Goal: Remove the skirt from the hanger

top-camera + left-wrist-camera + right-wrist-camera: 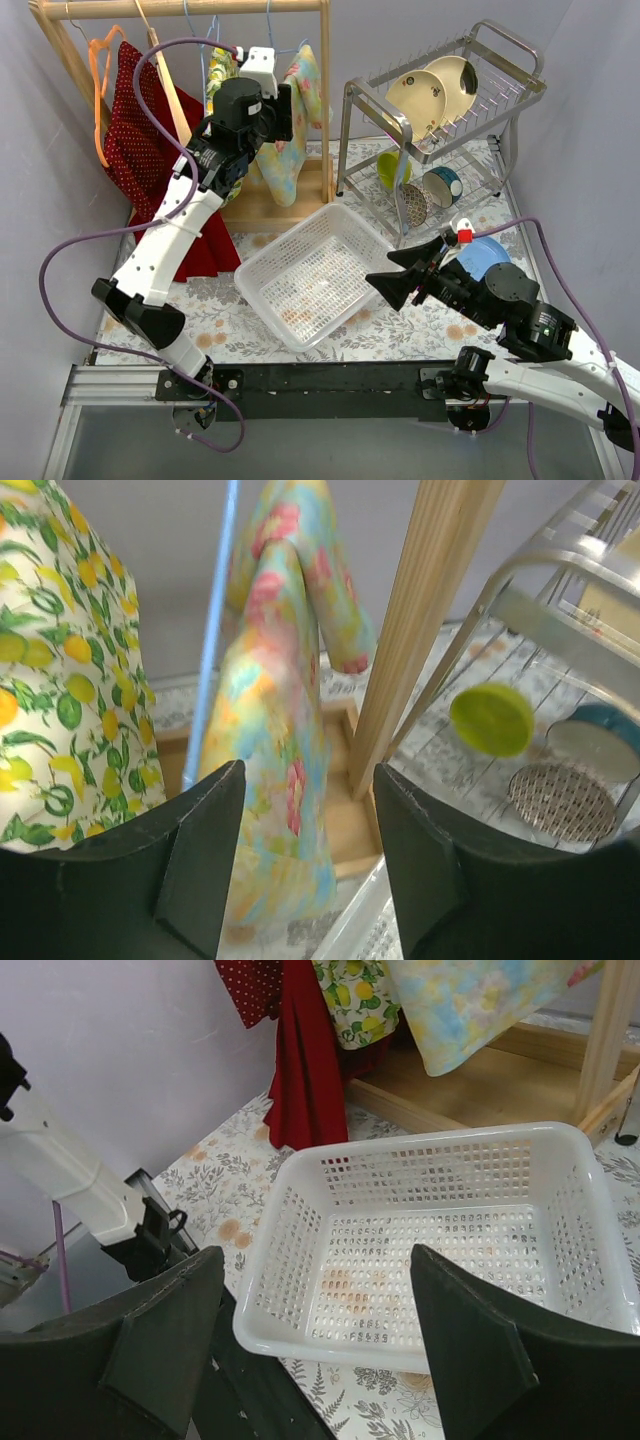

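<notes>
Hanging from a blue hanger [215, 610] on the wooden rack [190, 8], the pastel floral skirt [300, 120] sits just beside a lemon-print garment [217, 72]. The left gripper [308, 790] is raised in front of it, its 2 fingers spread with the cloth showing between them, unpinched. The right gripper [392, 270] hovers high over the white basket [270, 250], fingers spread and holding nothing.

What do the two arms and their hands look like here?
The left arm and right arm both have white links between bulky black joints, each trailed by a looping purple cable. The left hand and right hand each have two broad, matte black, wedge-shaped fingers. A white camera block tops the left wrist; a small red-and-white part sits on the right.
</notes>
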### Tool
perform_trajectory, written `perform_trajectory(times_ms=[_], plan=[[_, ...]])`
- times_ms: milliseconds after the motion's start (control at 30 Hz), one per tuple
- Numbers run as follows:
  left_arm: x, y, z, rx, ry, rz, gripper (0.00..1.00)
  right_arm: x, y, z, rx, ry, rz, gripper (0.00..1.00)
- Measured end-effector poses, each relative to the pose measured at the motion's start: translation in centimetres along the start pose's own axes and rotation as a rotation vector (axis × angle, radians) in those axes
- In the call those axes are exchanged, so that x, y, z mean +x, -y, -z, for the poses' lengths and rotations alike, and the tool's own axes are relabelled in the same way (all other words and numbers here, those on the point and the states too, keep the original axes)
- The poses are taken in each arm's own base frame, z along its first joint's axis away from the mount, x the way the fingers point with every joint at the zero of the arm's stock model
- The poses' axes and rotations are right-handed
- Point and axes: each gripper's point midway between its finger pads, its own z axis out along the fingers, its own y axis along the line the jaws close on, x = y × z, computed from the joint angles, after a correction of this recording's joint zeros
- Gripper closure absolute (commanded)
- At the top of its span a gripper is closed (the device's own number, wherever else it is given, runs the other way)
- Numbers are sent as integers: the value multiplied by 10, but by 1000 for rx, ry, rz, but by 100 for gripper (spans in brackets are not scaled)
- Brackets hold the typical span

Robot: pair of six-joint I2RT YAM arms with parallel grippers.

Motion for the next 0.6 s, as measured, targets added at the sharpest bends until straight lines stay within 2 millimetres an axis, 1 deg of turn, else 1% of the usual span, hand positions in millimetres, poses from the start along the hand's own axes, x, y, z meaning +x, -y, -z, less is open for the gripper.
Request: perform_trajectory(times_ms=[33, 67, 133, 267, 433, 500, 600], plan=[[9, -1, -2, -4, -27, -10, 47, 2, -1, 1, -12, -1, 1, 18], [13, -1, -3, -6, -40, -17, 47, 3, -3, 2, -24, 1, 2, 18], [15, -3, -2, -11, -46, -25, 47, 3, -5, 3, -43, 11, 2, 18], [8, -9, 3, -30, -29, -35, 44, -3, -8, 5, -61, 33, 3, 19], [1, -9, 8, -16, -8, -46, 41, -5, -10, 5, -71, 43, 3, 19], [-6, -9, 10, -17, 8, -51, 38, -5, -11, 4, -74, 40, 3, 19], [-21, -16, 14, -49, 49, -59, 38, -4, -12, 3, -78, 37, 4, 19]])
